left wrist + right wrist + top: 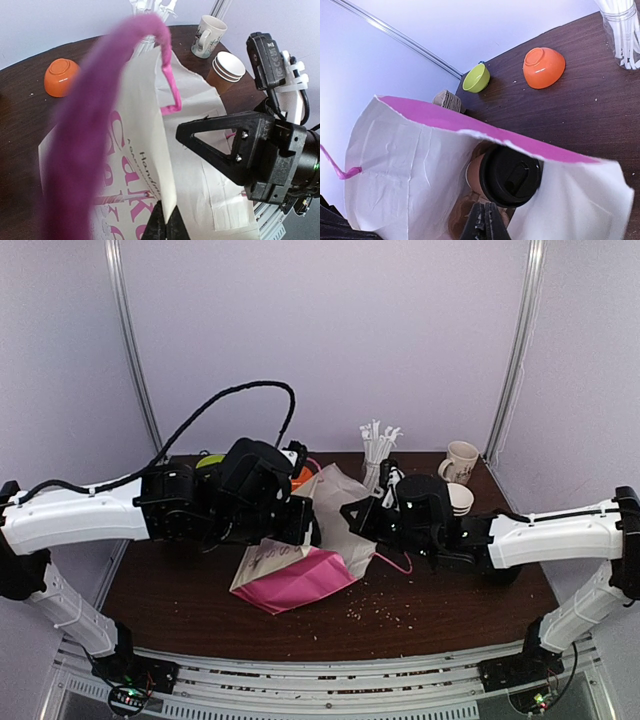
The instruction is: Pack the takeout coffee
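Paper walls surround the takeout coffee (510, 175), which sits inside the pink-and-white bag (300, 575) with its black lid on, visible through the mouth from the right wrist. At the bag's upper edge the left gripper (165, 226) is clenched on the paper, probably to hold the mouth lifted and open. Just beside the lid, the right gripper (484, 222) has its jaws closed on nothing I can make out, so the cup looks delivered.
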Available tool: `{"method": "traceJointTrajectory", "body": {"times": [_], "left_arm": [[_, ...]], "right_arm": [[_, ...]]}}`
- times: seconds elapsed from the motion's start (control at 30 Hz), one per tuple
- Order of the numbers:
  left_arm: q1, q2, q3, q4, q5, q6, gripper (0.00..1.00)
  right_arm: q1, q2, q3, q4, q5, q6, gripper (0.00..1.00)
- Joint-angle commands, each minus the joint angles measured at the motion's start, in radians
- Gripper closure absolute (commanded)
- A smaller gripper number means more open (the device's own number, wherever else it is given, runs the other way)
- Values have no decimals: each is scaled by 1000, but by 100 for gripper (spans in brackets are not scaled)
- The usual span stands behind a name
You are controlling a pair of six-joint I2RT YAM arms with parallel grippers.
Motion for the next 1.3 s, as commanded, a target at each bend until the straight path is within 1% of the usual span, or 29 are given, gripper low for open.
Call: {"method": "traceJointTrajectory", "body": {"times": [0.0,0.07,0.1,0.2,0.27,0.33,0.43,0.5,0.67,0.73,0.87,1.13,1.2,1.27], "left_arm": [[-3,-37,-21,40,-22,14,100],[-3,-49,-26,44,0,45,100],[-3,-59,-26,44,9,67,100],[-3,-97,-19,43,26,155,100],[-3,-124,-5,37,39,222,100],[-3,-138,19,16,46,282,100],[-3,-130,66,-21,72,376,100],[-3,-110,92,-46,82,430,100],[-3,-40,100,-65,69,500,100],[-3,-24,79,-42,82,505,100],[-3,-8,24,49,151,506,100],[-12,18,20,104,220,478,100],[-22,28,33,104,227,469,100],[-32,35,38,115,238,463,100]], "right_arm": [[2,-67,-37,-32,45,-38,100],[1,-104,-58,-7,28,-68,100],[1,-125,-68,7,11,-90,95],[2,-206,-81,26,-58,-194,65],[2,-265,-79,12,-106,-284,49],[4,-319,-62,-45,-134,-351,41],[4,-392,-38,-128,-161,-431,33],[4,-429,-27,-175,-178,-473,31],[8,-483,-31,-254,-249,-527,32],[15,-491,-34,-285,-280,-532,33],[49,-480,-61,-314,-299,-535,35],[91,-368,-100,-296,-208,-491,39],[94,-338,-90,-319,-152,-472,40],[94,-323,-95,-338,-63,-429,40]]}}
